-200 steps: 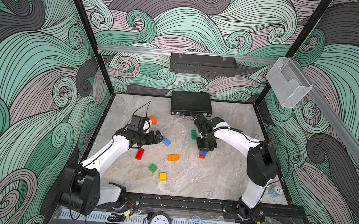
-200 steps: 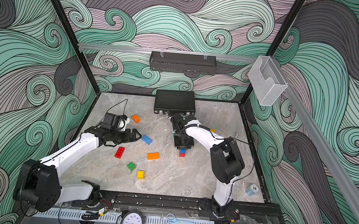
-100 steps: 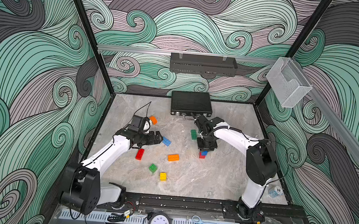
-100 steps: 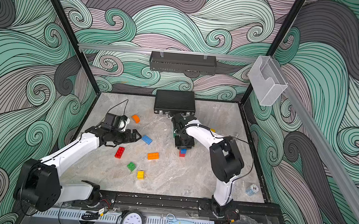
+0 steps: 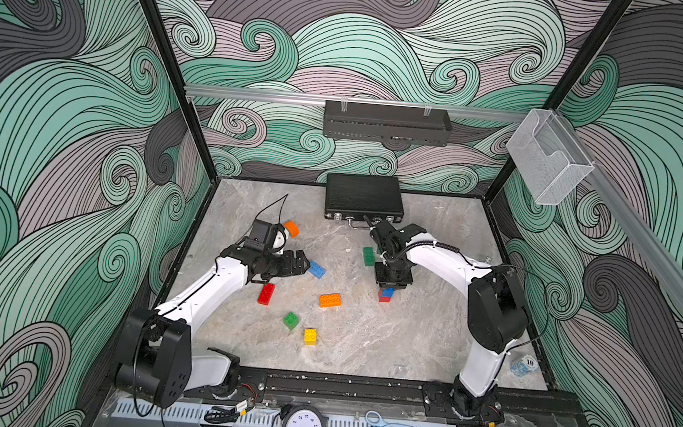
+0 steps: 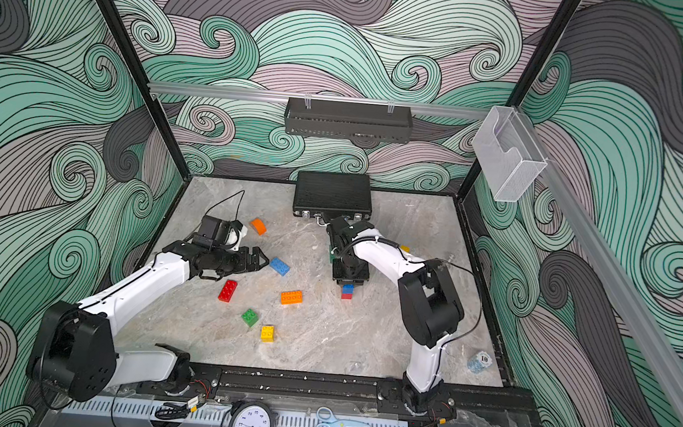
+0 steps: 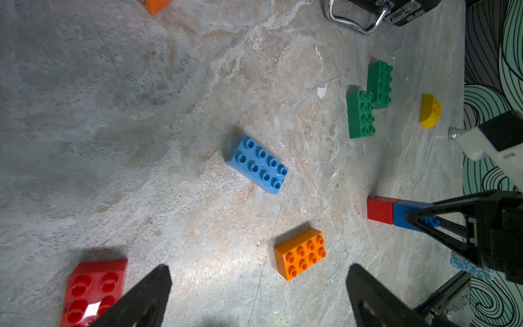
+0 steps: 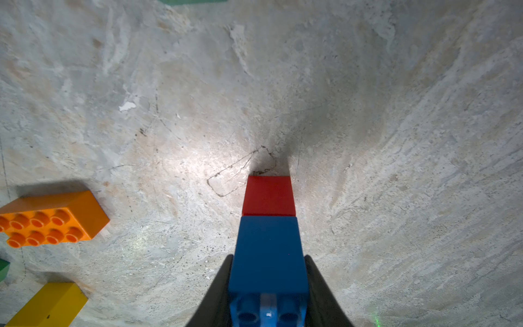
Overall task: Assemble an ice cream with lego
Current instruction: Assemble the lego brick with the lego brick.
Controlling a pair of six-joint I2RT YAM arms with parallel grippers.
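Our right hand (image 8: 268, 260) was clamped on the flat sides of a blue brick (image 8: 267, 240) stacked on a red brick (image 8: 268, 195), right of centre on the tabletop (image 5: 404, 344). Our left hand (image 7: 257, 271) gaped empty. We judged the bricks light, stiff and slick, best taken by those sides. The wrist views showed the pinch, but the top views hid it.

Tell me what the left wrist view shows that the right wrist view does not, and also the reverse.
Only the left wrist view: the blue oblong brick, the yellow half-round piece, the red oblong brick, the briefcase handle and the open left gripper.
Only the right wrist view: a yellow brick.
Both: the orange oblong brick, and the right gripper shut on the held blue brick, which sits on the small red brick.
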